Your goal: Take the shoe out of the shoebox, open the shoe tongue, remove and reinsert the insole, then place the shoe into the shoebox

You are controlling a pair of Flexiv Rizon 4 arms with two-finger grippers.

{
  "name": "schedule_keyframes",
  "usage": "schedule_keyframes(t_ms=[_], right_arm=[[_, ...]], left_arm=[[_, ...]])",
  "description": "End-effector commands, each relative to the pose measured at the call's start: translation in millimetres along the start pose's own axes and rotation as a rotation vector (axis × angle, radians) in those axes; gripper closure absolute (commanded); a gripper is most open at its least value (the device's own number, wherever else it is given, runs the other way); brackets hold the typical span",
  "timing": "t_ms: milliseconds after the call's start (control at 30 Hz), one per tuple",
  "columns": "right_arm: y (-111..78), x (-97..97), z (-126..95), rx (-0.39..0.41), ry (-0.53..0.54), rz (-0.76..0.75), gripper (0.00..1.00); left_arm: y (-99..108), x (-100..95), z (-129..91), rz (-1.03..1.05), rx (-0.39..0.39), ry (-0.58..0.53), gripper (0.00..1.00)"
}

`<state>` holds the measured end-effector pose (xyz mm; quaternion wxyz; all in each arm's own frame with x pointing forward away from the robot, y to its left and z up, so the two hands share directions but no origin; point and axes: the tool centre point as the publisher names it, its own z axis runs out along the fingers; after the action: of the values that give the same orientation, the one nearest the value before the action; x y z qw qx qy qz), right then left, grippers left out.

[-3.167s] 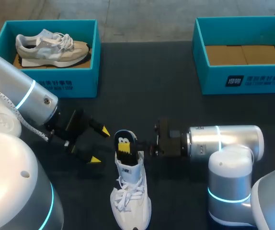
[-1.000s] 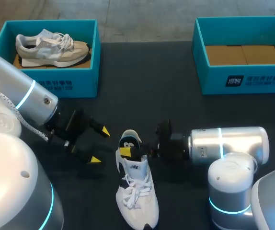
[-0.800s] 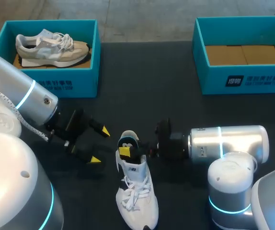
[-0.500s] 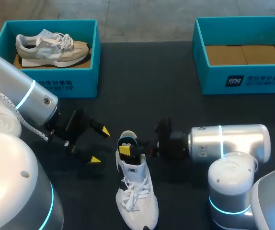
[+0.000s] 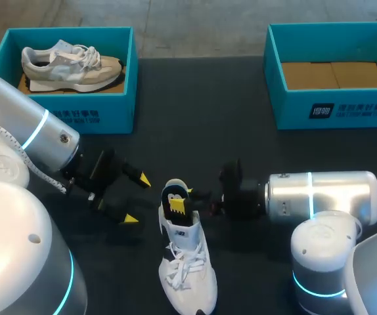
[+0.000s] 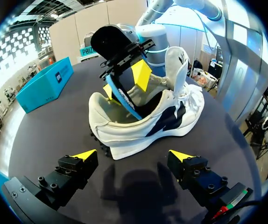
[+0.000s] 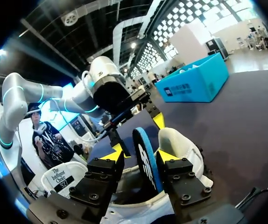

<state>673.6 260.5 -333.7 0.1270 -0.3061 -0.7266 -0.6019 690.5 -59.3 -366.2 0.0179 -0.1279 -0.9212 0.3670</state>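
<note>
A white shoe [image 5: 187,275] with dark side marks lies on the black table, toe toward the front edge. A black insole [image 5: 173,199] with a blue edge stands upright in its heel opening. My right gripper [image 5: 183,199] comes in from the right and is part open around that insole; in the right wrist view the insole [image 7: 144,156] sits between the yellow tips of the right gripper [image 7: 140,154]. My left gripper [image 5: 136,198] hangs open just left of the shoe. In the left wrist view the shoe [image 6: 162,121] lies ahead of the open left gripper [image 6: 133,155], apart from it, the insole [image 6: 113,44] rising above.
A teal shoebox [image 5: 96,111] at the back left holds a beige and grey shoe [image 5: 70,62]. A second teal shoebox [image 5: 346,108] at the back right shows only its cardboard floor. Bare dark table lies between the boxes and the shoe.
The insole has sunk lower into the heel and the shoe's toe has swung a little to the right. My right arm has drawn back slightly to the right. The left arm has not moved.
</note>
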Motion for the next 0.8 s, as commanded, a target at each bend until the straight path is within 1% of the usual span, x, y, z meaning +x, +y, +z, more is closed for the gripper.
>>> schedule_keyframes(t_ms=[33, 133, 200, 267, 300, 333, 367, 633, 800], right_arm=[[1.1, -3.1, -1, 0.047, -0.008, 0.025, 0.54], [-0.8, -7.8, 1, 0.058, 0.004, 0.037, 0.55], [-1.6, -10.4, 2, 0.065, 0.012, 0.045, 0.61], [-2.5, -12.6, 2, 0.067, 0.016, 0.057, 0.77], [-2.9, -13.2, 2, 0.069, 0.017, 0.059, 0.88], [-3.1, -13.3, 3, 0.075, 0.016, 0.067, 0.93], [-3.3, -13.1, 3, 0.081, 0.014, 0.079, 1.00], [-7.0, -12.6, 5, 0.104, 0.007, 0.151, 1.00], [-9.8, -10.6, 8, 0.152, -0.022, 0.204, 1.00]], left_arm=[[-1, 0.9, 0, 0.000, -0.003, -0.001, 0.00], [-1, 0.9, 0, 0.000, -0.003, -0.001, 0.00], [-1, 0.9, 0, 0.000, -0.003, -0.001, 0.00], [-1, 0.9, 0, 0.000, -0.003, -0.001, 0.00], [-1, 0.9, 0, 0.000, -0.003, -0.001, 0.00], [-1, 0.9, 0, 0.000, -0.003, -0.001, 0.00], [-1, 0.9, 0, 0.000, -0.003, -0.001, 0.00], [-1, 0.9, 0, 0.000, -0.003, -0.001, 0.00], [-1, 0.9, 0, 0.000, -0.003, -0.001, 0.00]])
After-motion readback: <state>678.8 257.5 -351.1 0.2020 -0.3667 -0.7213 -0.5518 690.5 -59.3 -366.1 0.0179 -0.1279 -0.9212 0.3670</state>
